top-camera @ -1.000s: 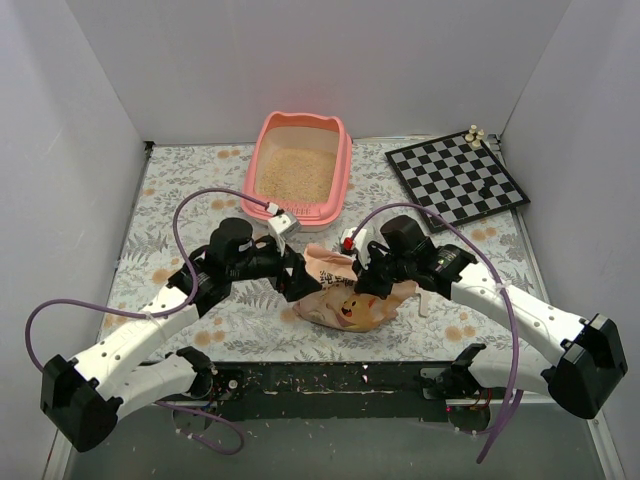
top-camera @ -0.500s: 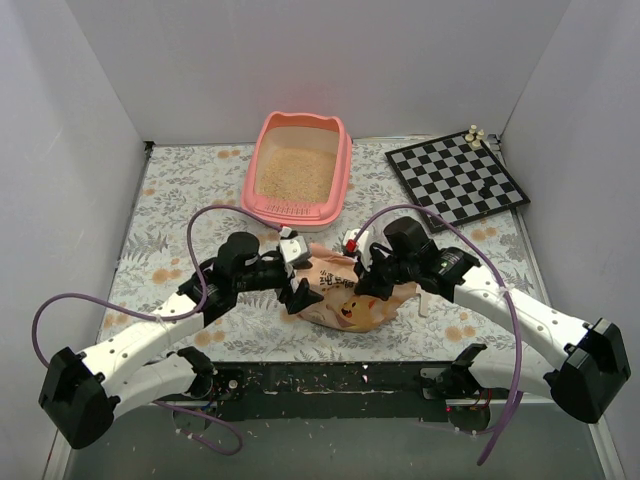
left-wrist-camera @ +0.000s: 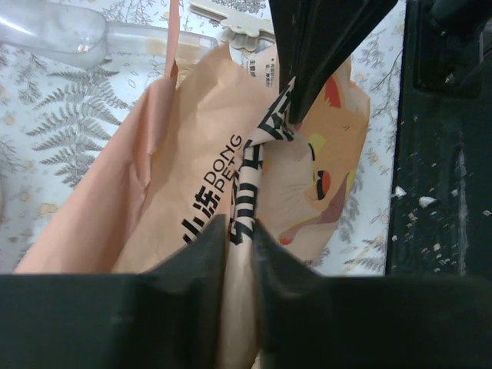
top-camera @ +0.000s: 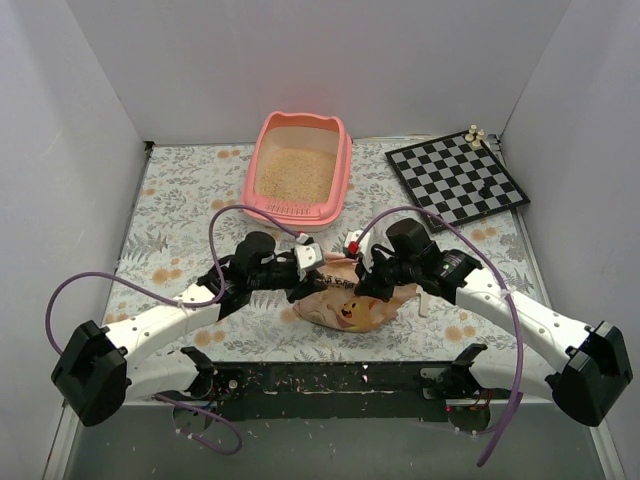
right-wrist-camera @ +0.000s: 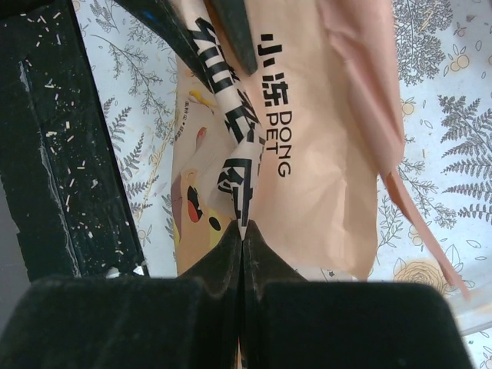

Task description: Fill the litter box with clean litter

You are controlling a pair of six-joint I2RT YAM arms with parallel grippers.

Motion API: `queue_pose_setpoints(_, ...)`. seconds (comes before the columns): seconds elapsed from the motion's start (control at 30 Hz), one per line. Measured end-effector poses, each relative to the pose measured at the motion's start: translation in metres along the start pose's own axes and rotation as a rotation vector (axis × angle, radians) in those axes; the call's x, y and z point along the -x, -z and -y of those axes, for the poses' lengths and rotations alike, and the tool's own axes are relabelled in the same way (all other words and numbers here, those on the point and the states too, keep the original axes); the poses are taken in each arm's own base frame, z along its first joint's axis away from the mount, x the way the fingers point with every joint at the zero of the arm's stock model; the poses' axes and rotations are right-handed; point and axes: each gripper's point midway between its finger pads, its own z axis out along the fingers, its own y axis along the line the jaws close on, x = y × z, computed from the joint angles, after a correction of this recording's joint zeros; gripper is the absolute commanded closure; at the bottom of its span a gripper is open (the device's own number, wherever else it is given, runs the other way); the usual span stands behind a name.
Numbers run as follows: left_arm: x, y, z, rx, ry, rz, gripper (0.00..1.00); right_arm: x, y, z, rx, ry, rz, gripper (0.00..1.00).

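Note:
The pink litter box point(top-camera: 346, 170) stands at the back centre of the table, with pale clean litter point(top-camera: 297, 172) spread inside it. An orange-tan litter bag point(top-camera: 350, 308) with a cat picture lies between the two arms near the front. My left gripper point(top-camera: 318, 270) comes at it from the left; in the left wrist view its jaws point(left-wrist-camera: 240, 231) pinch an upright fold of the bag point(left-wrist-camera: 192, 154). My right gripper point(top-camera: 362, 278) holds the same ridge from the right, its jaws point(right-wrist-camera: 242, 231) pressed shut on the fold of the bag point(right-wrist-camera: 323, 154).
A black-and-white chessboard point(top-camera: 457, 180) with a few pieces lies at the back right. A clear plastic scoop point(left-wrist-camera: 69, 31) rests on the floral cloth just beyond the bag. The black base rail point(top-camera: 330, 385) runs along the near edge, and white walls enclose three sides.
My left arm has come down onto the bag, and its jaws have narrowed onto the fold. The right gripper has stayed shut on the bag.

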Motion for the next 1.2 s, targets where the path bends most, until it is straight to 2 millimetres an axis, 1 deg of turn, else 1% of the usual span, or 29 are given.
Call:
queue_pose_setpoints(0.13,-0.002,-0.004,0.000,-0.004,-0.037,0.002,1.00,-0.002,0.001,0.001,-0.010,0.005,0.009,0.99)
queue_pose_setpoints(0.23,-0.001,0.001,0.000,0.002,-0.053,0.019,1.00,0.000,0.004,0.000,-0.010,0.017,0.037,0.99)
queue_pose_setpoints(0.33,0.002,0.011,0.002,-0.006,-0.050,0.046,1.00,0.006,0.008,-0.003,-0.002,0.047,0.095,0.99)
queue_pose_setpoints(0.4,0.002,0.021,0.003,-0.004,-0.039,0.067,1.00,0.013,0.010,-0.005,0.007,0.073,0.134,0.99)
queue_pose_setpoints(0.53,0.003,0.046,0.003,0.038,-0.023,0.121,1.00,0.022,0.010,-0.008,0.033,0.108,0.176,0.99)
queue_pose_setpoints(0.63,0.000,0.060,0.005,0.069,-0.016,0.163,1.00,0.024,0.006,-0.010,0.062,0.115,0.183,0.99)
queue_pose_setpoints(0.73,-0.006,0.065,0.009,0.072,0.001,0.180,1.00,0.021,-0.002,-0.010,0.096,0.107,0.165,0.99)
queue_pose_setpoints(0.9,-0.005,0.067,0.008,0.082,0.029,0.191,1.00,0.018,-0.010,-0.005,0.111,0.093,0.140,0.99)
queue_pose_setpoints(1.03,-0.004,0.074,0.014,0.097,0.022,0.227,1.00,0.017,-0.012,-0.005,0.116,0.097,0.137,0.99)
queue_pose_setpoints(1.13,-0.001,0.082,0.019,0.112,0.006,0.269,1.00,0.013,-0.019,-0.003,0.123,0.086,0.118,0.76)
queue_pose_setpoints(1.17,-0.001,0.084,0.020,0.117,0.006,0.277,1.00,0.010,-0.022,0.000,0.117,0.077,0.100,0.70)
queue_pose_setpoints(1.2,-0.001,0.086,0.020,0.122,0.006,0.283,1.00,0.007,-0.024,0.003,0.109,0.065,0.082,0.66)
